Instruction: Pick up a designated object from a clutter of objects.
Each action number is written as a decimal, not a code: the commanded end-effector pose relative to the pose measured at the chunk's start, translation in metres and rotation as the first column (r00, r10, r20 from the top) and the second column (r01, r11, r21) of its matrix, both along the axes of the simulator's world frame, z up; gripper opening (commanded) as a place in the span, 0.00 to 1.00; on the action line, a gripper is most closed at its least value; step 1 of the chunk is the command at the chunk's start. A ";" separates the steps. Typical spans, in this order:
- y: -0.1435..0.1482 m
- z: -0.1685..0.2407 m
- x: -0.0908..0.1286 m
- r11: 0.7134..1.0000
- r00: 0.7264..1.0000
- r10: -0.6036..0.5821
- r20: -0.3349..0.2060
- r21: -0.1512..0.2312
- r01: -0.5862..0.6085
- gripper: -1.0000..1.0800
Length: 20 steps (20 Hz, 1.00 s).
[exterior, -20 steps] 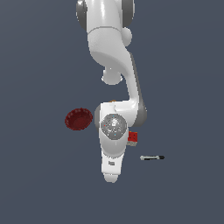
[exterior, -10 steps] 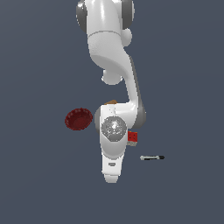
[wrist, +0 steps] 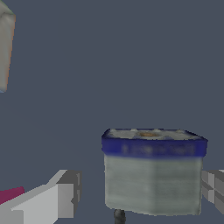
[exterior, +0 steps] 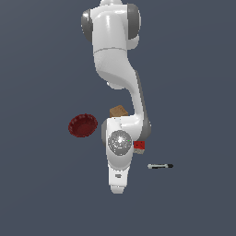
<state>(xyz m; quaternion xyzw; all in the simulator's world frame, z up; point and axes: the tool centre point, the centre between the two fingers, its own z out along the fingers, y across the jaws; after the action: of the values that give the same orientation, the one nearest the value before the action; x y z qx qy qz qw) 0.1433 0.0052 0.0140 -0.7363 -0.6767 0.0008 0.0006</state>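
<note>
The gripper (wrist: pixel 135 194) stands open, fingers (wrist: pixel 61 197) astride the grey blue-rimmed block (wrist: pixel 153 175) (one pad close). Any label on the block is unreadable. Bare floor (wrist: pixel 109 65) lies beyond.

Light: even, flat, dim grey-blue background.
Glare: soft highlight on the glossy white robot arm (exterior: pixel 115 55).
Blur: wrist view textures coarse, smeared.

Red cube (exterior: pixel 139 146) and tan box (exterior: pixel 118 111) half hidden behind the arm; fingers (wrist: pixel 48 202) edge-cropped.
</note>
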 end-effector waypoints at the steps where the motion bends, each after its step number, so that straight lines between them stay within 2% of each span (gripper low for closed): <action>1: 0.000 -0.002 0.001 1.000 1.000 0.000 0.002 0.000 0.000 0.96; 2: 0.000 -0.001 0.002 1.000 1.000 0.000 0.002 0.000 0.000 0.96; 3: 0.000 -0.001 0.002 1.000 1.000 0.000 0.002 0.000 0.000 0.00; 20: 0.003 0.007 -0.003 1.000 1.000 0.000 0.002 0.000 0.000 0.00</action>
<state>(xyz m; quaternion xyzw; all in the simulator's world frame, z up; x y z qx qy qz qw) 0.1412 0.0070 0.0176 -0.7363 -0.6766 0.0006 0.0004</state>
